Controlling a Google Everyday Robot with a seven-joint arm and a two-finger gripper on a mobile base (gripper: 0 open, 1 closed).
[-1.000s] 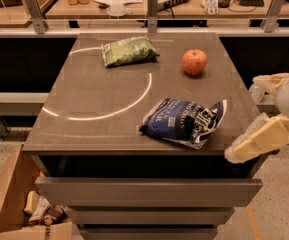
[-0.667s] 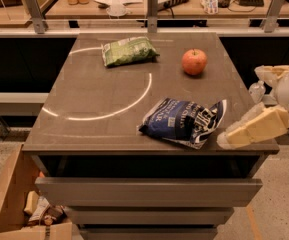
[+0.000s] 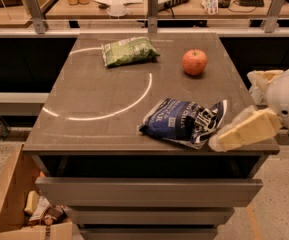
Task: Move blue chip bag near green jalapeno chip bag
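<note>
**Pincer closes in on the blue bag**

The pincer (image 3: 223, 141) has slid left along the front right edge of the bench (image 3: 94, 94). It now sits just beside the right end of the blue chip bag (image 3: 181, 121), perhaps touching it. Its fingers are apart. The bag lies unlifted, well apart from the green chip bag (image 3: 129, 50) at the back. The grasp looks to be next.

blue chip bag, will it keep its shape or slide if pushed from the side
Probably floppy: the blue chip bag lies crumpled, so it should buckle. Likely light, and its foil may slide easily on the smooth table. The gripper sits beside its right edge.
</note>
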